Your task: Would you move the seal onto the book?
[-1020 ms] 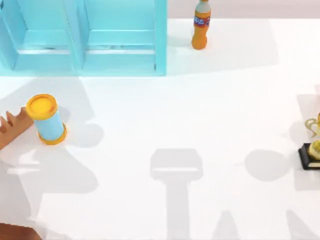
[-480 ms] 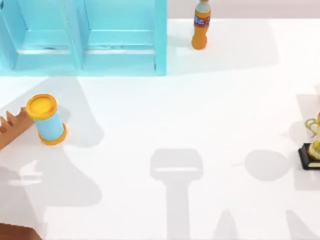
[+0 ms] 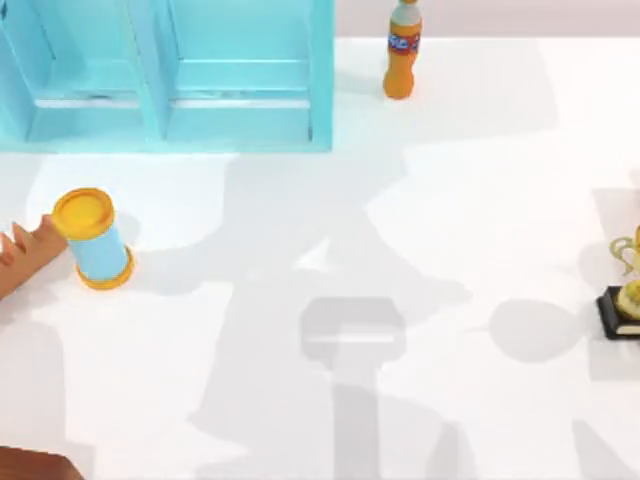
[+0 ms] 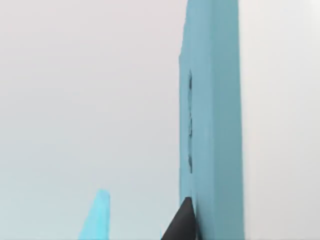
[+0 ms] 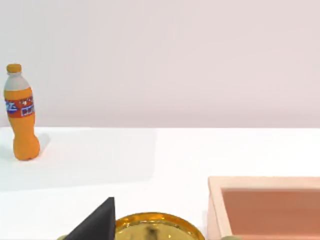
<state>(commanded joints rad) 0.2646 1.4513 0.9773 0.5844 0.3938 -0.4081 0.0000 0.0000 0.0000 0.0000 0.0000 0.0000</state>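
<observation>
Where shadows fall, the table (image 3: 480, 200) centre lies open.

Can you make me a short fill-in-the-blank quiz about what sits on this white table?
1. The orange plastic bottle stands ____ of the light-blue shelf unit.
2. The light-blue cylinder has a ____ lid.
3. The gold trophy stands on a ____ base.

Missing words: right; yellow; black

One bottle (image 3: 401, 52), one trophy (image 3: 628, 290)
</observation>
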